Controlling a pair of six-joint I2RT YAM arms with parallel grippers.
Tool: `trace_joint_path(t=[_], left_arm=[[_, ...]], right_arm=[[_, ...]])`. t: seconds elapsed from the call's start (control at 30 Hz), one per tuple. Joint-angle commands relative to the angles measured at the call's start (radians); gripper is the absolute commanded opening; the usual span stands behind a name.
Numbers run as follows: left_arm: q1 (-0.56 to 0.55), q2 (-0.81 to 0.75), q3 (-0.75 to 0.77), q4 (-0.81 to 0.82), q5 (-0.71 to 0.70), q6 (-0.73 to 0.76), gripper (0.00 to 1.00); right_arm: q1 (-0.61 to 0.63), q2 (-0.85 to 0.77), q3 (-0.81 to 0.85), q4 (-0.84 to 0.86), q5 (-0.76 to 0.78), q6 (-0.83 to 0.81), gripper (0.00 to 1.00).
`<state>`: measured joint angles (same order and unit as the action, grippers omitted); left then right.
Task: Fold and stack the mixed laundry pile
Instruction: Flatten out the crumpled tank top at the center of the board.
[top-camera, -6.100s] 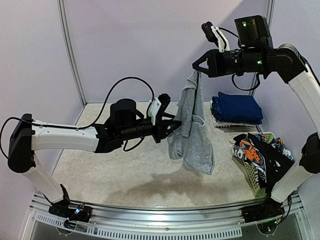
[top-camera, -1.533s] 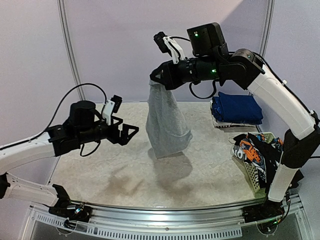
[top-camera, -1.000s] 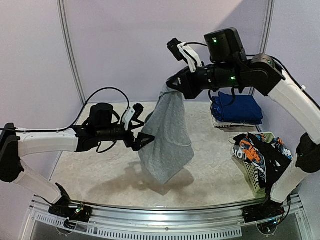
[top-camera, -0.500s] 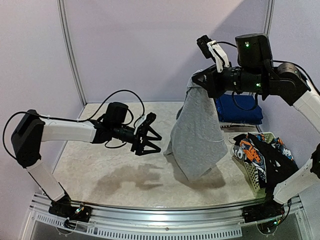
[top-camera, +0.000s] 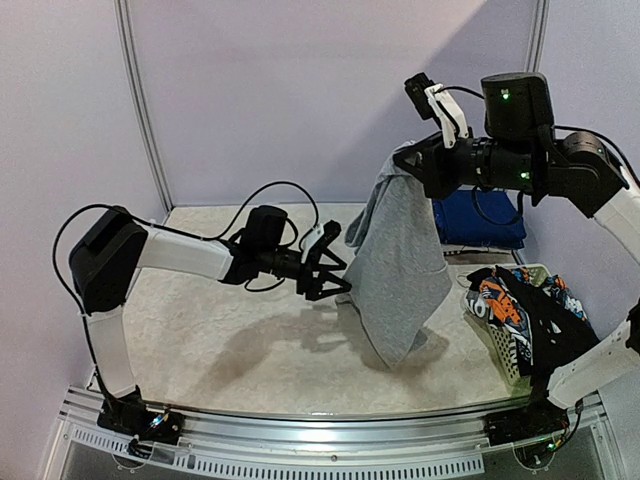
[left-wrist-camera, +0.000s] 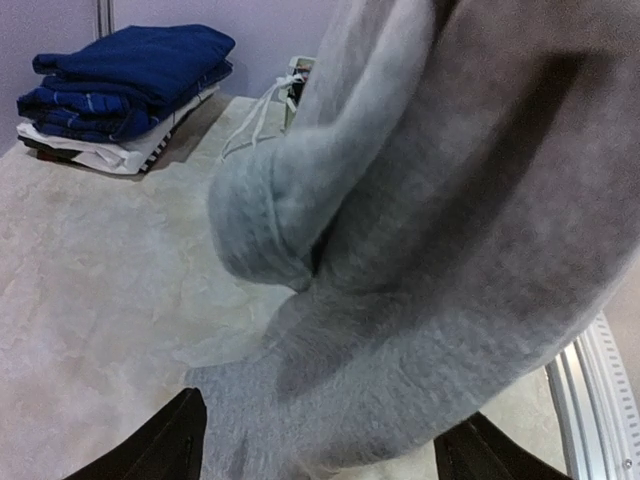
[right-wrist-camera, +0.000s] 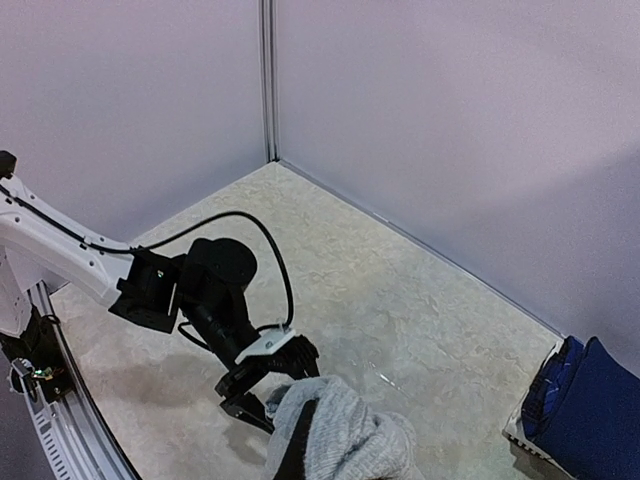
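Note:
A grey shirt (top-camera: 400, 255) hangs in the air over the table's middle right. Its top is bunched in my right gripper (top-camera: 403, 166), which is shut on it. In the right wrist view the bunched shirt (right-wrist-camera: 350, 440) sits at the bottom edge. My left gripper (top-camera: 338, 276) is at the shirt's left edge, open. In the left wrist view the shirt (left-wrist-camera: 450, 200) fills the middle and right of the picture and its cloth lies between the spread fingertips (left-wrist-camera: 175, 440). The remaining laundry pile (top-camera: 525, 305), orange-printed and black pieces, sits in the basket.
A folded stack of navy blue pieces (top-camera: 478, 217) over white ones lies at the back right, also seen as the blue stack (left-wrist-camera: 130, 75) from the left wrist. The white lattice basket (top-camera: 505, 362) stands at the front right. Purple walls close in the table's back and sides.
The left gripper has reached right to the hanging shirt's edge, its jaws a little narrower. The right arm has carried the shirt rightward and keeps its hold.

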<state>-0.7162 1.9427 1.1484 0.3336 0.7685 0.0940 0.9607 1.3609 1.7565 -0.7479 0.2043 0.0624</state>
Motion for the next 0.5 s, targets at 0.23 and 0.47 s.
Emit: trace_joint_path(t=[0.23, 0.47], left_arm=[[-0.032, -0.037, 0.040, -0.126, -0.339, 0.018, 0.00], [0.040, -0.151, 0.270, -0.517, -0.882, 0.041, 0.00]], right_arm=[[-0.156, 0.007, 0.027, 0.002, 0.154, 0.124, 0.00], [-0.413, 0.163, 0.136, 0.064, -0.127, 0.254, 0.00]])
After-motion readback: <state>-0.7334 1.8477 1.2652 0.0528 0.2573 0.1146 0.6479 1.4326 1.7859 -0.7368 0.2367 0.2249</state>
